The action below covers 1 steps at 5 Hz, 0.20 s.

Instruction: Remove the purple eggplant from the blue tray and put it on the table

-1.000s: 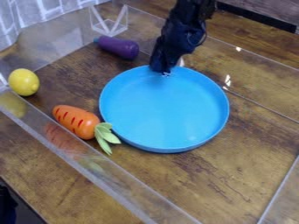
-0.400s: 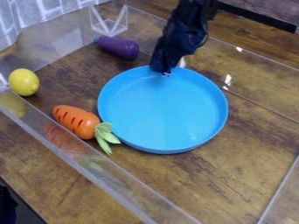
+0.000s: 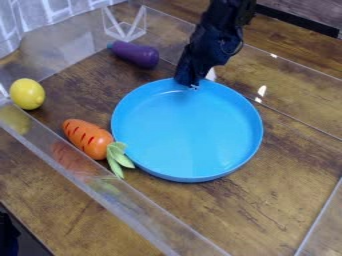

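Note:
The purple eggplant [image 3: 134, 55] lies on the dark wooden table [image 3: 287, 110] at the back left, outside the blue tray [image 3: 187, 140] and a short way from its rim. The tray is round and shallow and has nothing in it. My black gripper [image 3: 191, 84] comes down from the top of the view with its tips at the tray's far rim. Its fingers look shut with nothing visible between them. I cannot tell whether they pinch the rim or only touch it.
An orange carrot [image 3: 87, 139] with green leaves lies left of the tray. A yellow lemon [image 3: 27, 94] sits at the far left. Clear acrylic walls [image 3: 60, 45] edge the tabletop, and one runs along the front left.
The tray has shifted slightly toward the near side, and the gripper's tips sit a touch lower on its far rim. The eggplant and lemon have not moved, but the carrot has shifted slightly.

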Tool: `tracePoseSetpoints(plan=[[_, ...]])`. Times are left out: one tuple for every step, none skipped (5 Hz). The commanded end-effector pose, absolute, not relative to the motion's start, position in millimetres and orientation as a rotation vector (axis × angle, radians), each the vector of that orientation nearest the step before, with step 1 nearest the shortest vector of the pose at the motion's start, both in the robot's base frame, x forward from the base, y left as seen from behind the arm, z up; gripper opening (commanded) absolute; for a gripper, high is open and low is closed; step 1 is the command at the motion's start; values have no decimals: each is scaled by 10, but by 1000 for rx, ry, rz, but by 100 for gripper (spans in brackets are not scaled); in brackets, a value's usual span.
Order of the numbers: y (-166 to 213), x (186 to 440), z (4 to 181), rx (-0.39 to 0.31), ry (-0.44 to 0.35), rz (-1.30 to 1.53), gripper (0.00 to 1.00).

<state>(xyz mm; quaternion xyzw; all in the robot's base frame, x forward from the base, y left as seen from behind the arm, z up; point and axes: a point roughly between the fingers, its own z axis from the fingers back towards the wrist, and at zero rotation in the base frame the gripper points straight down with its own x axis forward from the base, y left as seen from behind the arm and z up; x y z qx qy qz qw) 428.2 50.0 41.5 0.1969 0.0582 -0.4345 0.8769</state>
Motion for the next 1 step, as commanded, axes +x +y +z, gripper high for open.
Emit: tracePoseSetpoints(plan=[[407,4409,599,444,67,-923,0]])
